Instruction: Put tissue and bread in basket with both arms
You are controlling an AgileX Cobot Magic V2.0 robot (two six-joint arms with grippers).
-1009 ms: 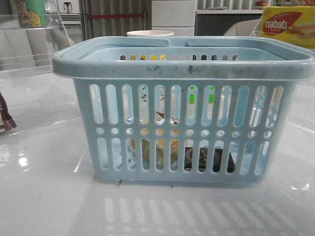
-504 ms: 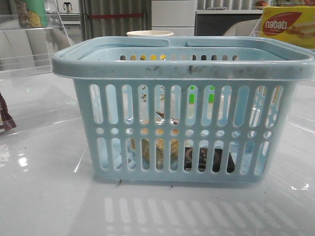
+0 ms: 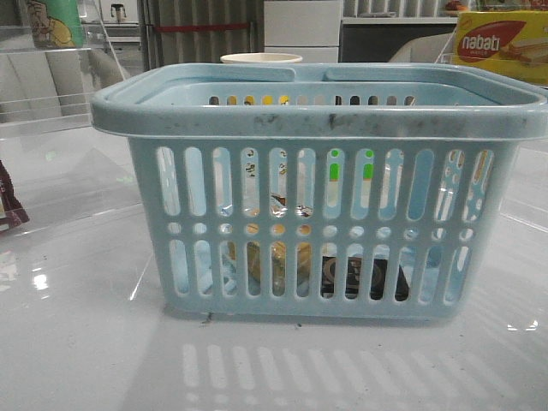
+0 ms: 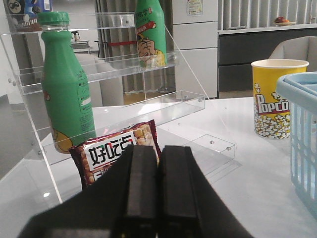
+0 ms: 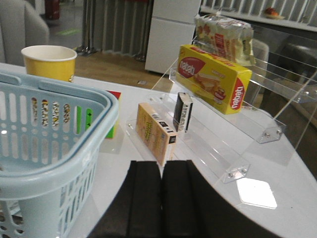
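On the left, the left gripper (image 4: 158, 191) is seen with jaws pressed together on nothing, hanging before a snack bag (image 4: 116, 154) and a green bottle (image 4: 67, 94); the basket (image 4: 299, 134) lies off to its right, well apart. In the middle, low inside the basket (image 3: 317, 116), the bread (image 3: 278, 261) shows as a tan patch through the slots, with the tissue (image 3: 364, 276) just to its right on the floor; their long axes cannot be told. On the right, the right gripper (image 5: 161, 198) is likewise closed and empty, with the basket (image 5: 47, 144) just to its left. Both things are judged already placed, so no grasp is called for; the right arm is judged nearer.
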